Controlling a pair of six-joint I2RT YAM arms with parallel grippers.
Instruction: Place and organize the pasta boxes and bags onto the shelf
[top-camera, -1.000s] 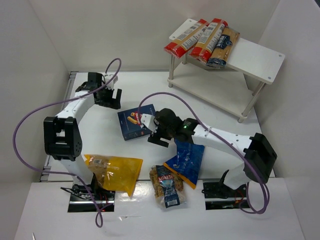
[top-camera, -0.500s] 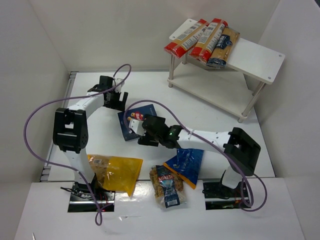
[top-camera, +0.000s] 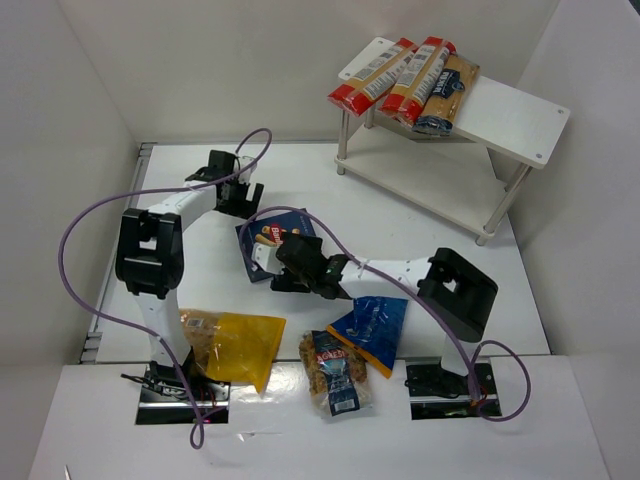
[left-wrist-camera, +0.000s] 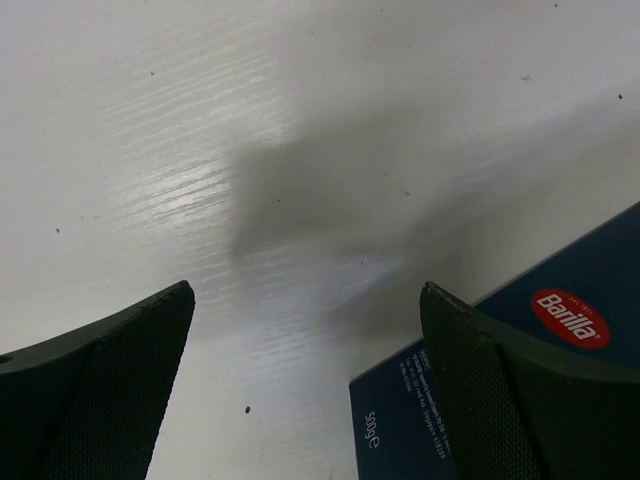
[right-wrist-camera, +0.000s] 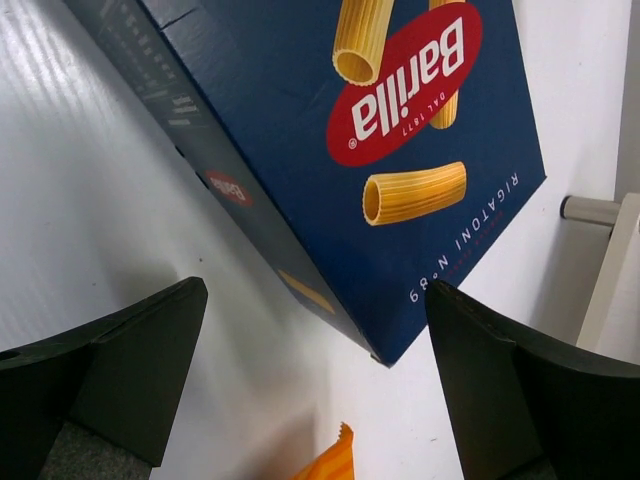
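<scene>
shelf top: right half bare, spaghetti packs crowd left half
lower board: bare
box: left gripper just behind, right gripper just in front

Seen from above, the right arm hides the near part of the pasta box and the far edge of the blue bag beside it. The left wrist view shows only one box corner, cut off at the right and bottom edges. In the right wrist view the box runs off the top edge, and below it only an orange bag tip shows.
</scene>
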